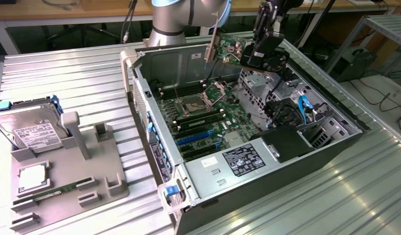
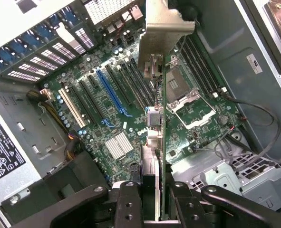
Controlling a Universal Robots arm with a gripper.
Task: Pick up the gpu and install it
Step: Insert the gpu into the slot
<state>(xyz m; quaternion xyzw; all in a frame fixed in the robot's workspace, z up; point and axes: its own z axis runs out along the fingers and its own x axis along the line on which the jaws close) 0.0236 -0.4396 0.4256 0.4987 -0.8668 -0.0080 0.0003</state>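
Container 1 – open PC tower case (image 1: pixel 181 66), lying on its side on the ribbed metal desk (image 1: pixel 77 78), side panel off. Inside are the motherboard (image 1: pixel 207 115), with its blue expansion slot (image 2: pixel 109 92) and the black slots beside it exposed, a CPU socket (image 2: pixel 190 102), a power supply (image 1: pixel 243 159) at the near end, and blue-cabled drive bays on the exterior view's right.

Container 2 – grey fixture tray (image 1: pixel 77 171) at the exterior view's left. It holds a hard drive (image 1: pixel 31 125) standing tilted, a CPU (image 1: pixel 32 177) lying flat and a RAM stick (image 1: pixel 54 192) in a groove.

Arm: base column (image 1: pixel 181 19) behind the case. The tool (image 1: pixel 253 54) is over the case's far end and is clamped on the gpu (image 1: pixel 228 49).

In the wrist view the fingers (image 2: pixel 126 204) pinch the card's edge. The card stands on edge, its silver bracket (image 2: pixel 166 21) at the end away from the tool.

The gpu is above the case rim, over the socket side of the board and not in a slot. Loose black cables (image 2: pixel 254 118) run near the socket.
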